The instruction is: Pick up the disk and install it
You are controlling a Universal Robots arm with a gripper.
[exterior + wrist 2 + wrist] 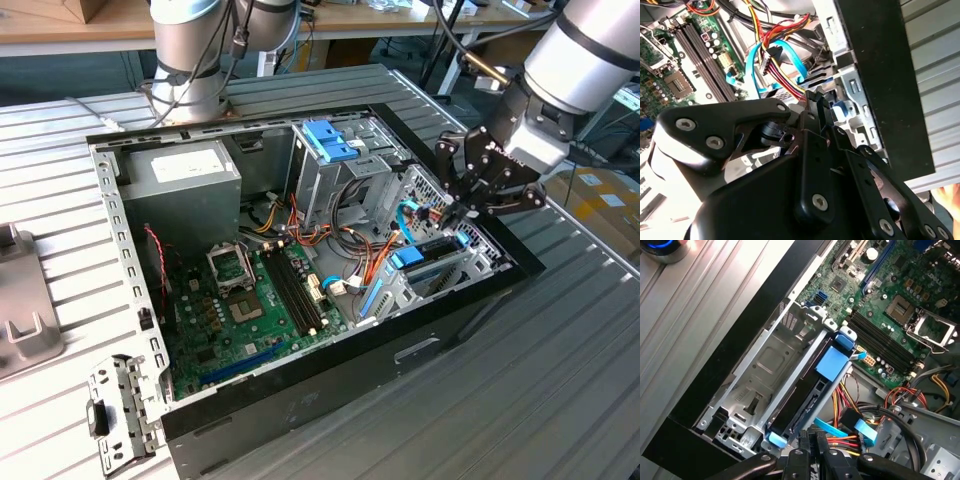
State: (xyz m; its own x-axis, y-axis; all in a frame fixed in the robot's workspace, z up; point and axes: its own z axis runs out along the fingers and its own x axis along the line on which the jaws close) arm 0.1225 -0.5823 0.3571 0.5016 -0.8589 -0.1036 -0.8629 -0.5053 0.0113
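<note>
Nearest you in the exterior view is the black front wall of the open computer case [330, 385], lying on its side on a ribbed metal table [560, 370]. Your gripper [462, 205] hangs over the case's edge on the exterior view's right, above the small drive cage [440, 270]. Light blue rails show in that cage, and the disk [425, 252] looks to be seated there on edge, though it is hard to make out from this angle. A taller cage with a blue plastic bracket [330, 140] stands near the far edge of the case, a grey power supply [185, 180] fills the far corner on the exterior view's left, and the green motherboard [250, 300] covers the floor of the case.

Black linkages of the gripper [812, 107] crowd the second wrist view; its fingers nearly meet in a narrow tip, most likely with something thin between them, so you can take the jaws as nearly closed but not empty. That tip sits just beside a bundle of red, yellow and blue cables [777, 55] against the drive cage's metal.

Looking at the first wrist view, you see the disk [805, 395] slotted edgewise in the cage [765, 365], light blue carrier tabs at both ends. The gripper [812, 437] is near the disk's closer end, close to the cables.
</note>
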